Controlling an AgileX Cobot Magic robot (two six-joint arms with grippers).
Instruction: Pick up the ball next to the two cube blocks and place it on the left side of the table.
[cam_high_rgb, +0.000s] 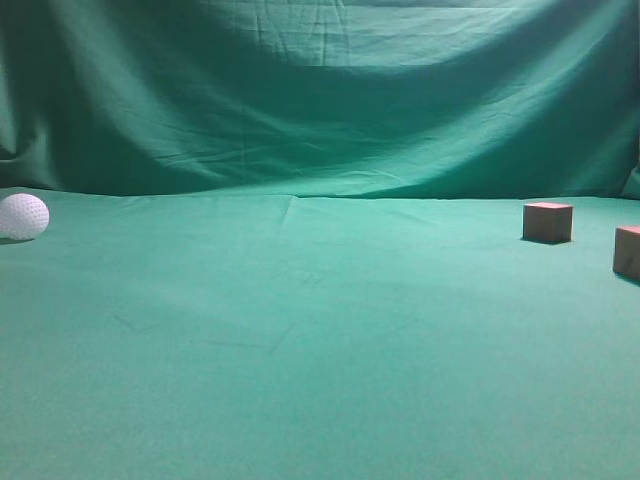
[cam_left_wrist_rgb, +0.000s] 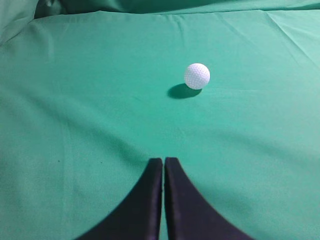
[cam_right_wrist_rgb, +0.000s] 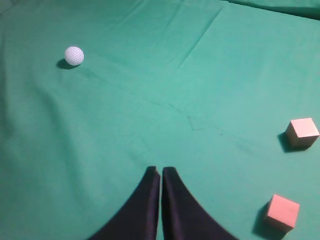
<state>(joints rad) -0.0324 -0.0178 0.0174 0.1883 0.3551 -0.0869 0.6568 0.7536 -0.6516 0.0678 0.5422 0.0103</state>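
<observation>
On green cloth table (cam_high_rgb: 300, 380), dimpled ball (cam_high_rgb: 22, 216)

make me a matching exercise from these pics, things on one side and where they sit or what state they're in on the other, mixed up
Things:
1. ball
2. farther cube
3. nearer cube
4. left gripper

Place or state:
A. cut off by the right edge of the exterior view
B. shut, empty, above bare cloth
C. alone at the far left of the table
D. whole in the exterior view, right side, just left of its twin

Pairs: 1-C, 2-D, 3-A, 4-B
</observation>
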